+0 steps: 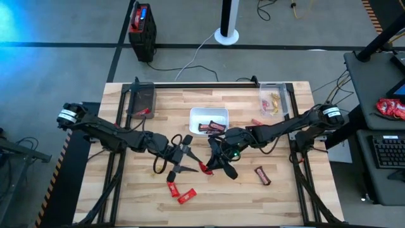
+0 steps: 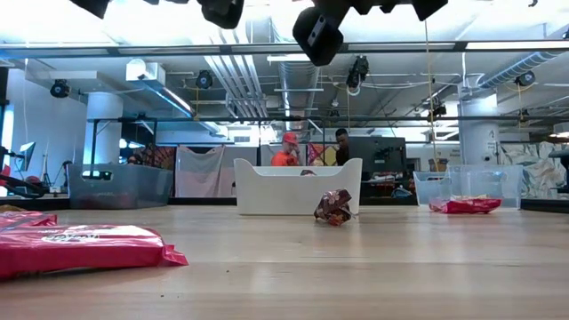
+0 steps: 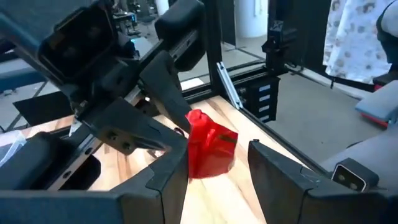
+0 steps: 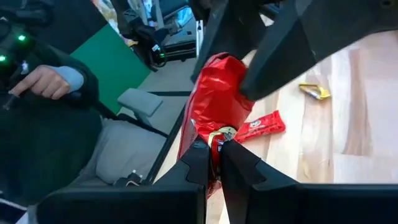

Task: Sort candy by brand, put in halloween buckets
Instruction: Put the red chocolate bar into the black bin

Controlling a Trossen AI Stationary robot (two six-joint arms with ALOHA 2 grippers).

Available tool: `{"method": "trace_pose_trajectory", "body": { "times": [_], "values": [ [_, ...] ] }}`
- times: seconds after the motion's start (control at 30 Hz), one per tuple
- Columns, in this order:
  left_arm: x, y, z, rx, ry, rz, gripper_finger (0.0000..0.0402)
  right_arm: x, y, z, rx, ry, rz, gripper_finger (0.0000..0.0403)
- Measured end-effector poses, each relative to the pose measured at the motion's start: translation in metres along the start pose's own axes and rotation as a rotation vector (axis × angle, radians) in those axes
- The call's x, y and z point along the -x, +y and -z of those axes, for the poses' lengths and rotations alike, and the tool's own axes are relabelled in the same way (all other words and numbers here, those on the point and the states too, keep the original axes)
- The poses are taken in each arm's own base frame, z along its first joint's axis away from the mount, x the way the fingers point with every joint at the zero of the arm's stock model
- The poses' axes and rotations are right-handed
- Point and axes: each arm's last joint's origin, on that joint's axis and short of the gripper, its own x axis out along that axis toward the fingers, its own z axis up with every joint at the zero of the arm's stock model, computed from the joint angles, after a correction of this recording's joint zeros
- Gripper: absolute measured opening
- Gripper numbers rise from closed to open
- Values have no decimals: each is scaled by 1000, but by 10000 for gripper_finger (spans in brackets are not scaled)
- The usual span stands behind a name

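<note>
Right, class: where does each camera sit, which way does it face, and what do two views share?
High view: above the table, facing straight down; both arms show.
Low view: at table-top height, level toward the white tray; arm parts hang above.
Left wrist view: on the left arm, past its open jaws toward the red candy.
Right wrist view: on the right arm; its jaws pinch that candy.
Shared: both wrist views show it.
</note>
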Motion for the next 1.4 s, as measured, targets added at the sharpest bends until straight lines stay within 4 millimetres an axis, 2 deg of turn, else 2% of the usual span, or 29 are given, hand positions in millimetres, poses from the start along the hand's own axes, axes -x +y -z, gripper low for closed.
{"method": "trace_pose_trajectory", "body": {
  "times": [0.4,0.5,0.63,0.73,0.87,1.1,1.3,1.4],
  "values": [
    [0,2,1,-1,4,-11,145,0,0,0,6,3,-19,18],
    [0,2,1,-2,2,-11,112,0,0,0,13,3,-17,18],
    [0,1,1,-28,2,-8,23,0,-1,0,10,9,-15,18],
    [0,2,0,-28,4,-19,14,0,-1,0,4,8,-13,26],
    [2,3,1,-27,27,-51,4,2,-5,-1,-35,6,15,51],
    [13,5,-1,-27,99,-133,1,10,-11,-3,-50,7,84,121],
    [38,7,-5,-5,218,-277,0,24,-22,-10,-65,-19,156,164],
    [58,11,-4,37,315,-478,0,35,-28,-14,-91,-32,282,175]
  ]
}}
